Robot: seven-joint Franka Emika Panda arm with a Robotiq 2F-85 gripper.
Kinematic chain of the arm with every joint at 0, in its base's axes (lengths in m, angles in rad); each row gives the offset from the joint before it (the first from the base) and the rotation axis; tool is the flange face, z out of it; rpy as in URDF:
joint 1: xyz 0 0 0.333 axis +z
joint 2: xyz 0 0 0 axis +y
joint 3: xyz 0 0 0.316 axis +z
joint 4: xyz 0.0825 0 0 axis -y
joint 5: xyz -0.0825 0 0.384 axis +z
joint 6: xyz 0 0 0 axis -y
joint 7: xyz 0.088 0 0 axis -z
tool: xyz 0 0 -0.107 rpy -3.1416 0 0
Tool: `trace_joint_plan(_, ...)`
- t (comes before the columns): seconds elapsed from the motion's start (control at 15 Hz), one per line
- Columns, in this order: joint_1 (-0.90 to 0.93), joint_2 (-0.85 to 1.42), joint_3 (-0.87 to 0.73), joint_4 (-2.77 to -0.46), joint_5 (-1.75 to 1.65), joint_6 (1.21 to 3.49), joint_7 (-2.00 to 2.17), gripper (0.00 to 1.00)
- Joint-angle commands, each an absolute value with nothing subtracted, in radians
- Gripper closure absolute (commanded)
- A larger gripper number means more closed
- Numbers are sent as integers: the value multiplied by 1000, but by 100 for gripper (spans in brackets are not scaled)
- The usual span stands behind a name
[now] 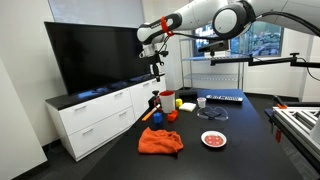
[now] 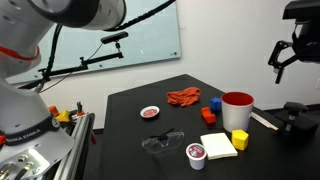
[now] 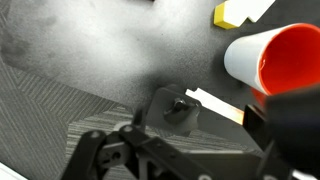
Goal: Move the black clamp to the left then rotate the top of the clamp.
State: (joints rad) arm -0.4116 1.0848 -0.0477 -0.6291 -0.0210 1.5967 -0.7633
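the gripper hangs high above the table, fingers apart and holding nothing. the black clamp sits below it at the table's edge, near the red cup.

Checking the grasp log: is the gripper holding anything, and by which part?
Nothing is held. The gripper hangs in the air, jaws apart and empty; the black clamp sits below it, untouched.

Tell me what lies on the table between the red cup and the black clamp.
A pale flat stick lies there, right beside the black clamp and short of the red cup; the wrist view shows it clearly.
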Motion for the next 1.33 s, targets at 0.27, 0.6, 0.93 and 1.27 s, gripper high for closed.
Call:
trace_joint_plan(0.27,-405,1067,-48,-607,11,1669,-509,0)
trace_joint_plan(0.6,-390,1015,-48,-639,7,1676,-366,0)
trace_joint_plan(0.93,-369,924,-40,-683,5,1653,-305,0)
trace_joint_plan(1.27,-345,848,-24,-744,11,1565,-270,0)
